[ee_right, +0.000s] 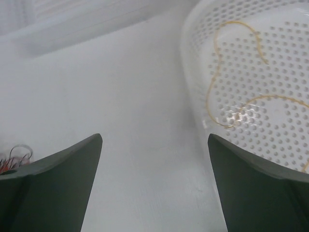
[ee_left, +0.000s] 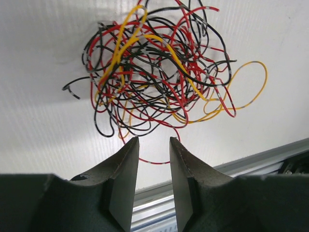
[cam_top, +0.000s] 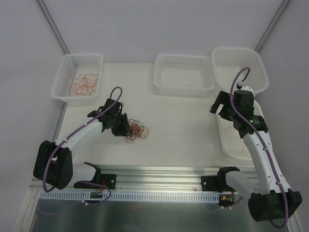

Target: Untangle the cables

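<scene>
The cables (ee_left: 159, 72) lie in one loose tangle of red, black and yellow strands on the white table, also seen left of centre in the top view (cam_top: 136, 130). My left gripper (ee_left: 150, 142) sits just at the tangle's near edge, jaws partly open; one red strand (ee_left: 154, 163) crosses the gap without being pinched. In the top view the left gripper (cam_top: 123, 126) touches the tangle's left side. My right gripper (ee_right: 154, 137) hangs wide open and empty beside a perforated tray (ee_right: 270, 63) holding a single yellow cable (ee_right: 209, 99). It is far right of the tangle (cam_top: 217, 105).
Three white baskets stand along the back: the left one (cam_top: 65, 72) holds red and orange strands (cam_top: 83, 86), the middle one (cam_top: 183, 72) and the right one (cam_top: 239, 67) look bare. The perforated tray (cam_top: 231, 140) lies under the right arm. A metal rail (cam_top: 159, 171) edges the front.
</scene>
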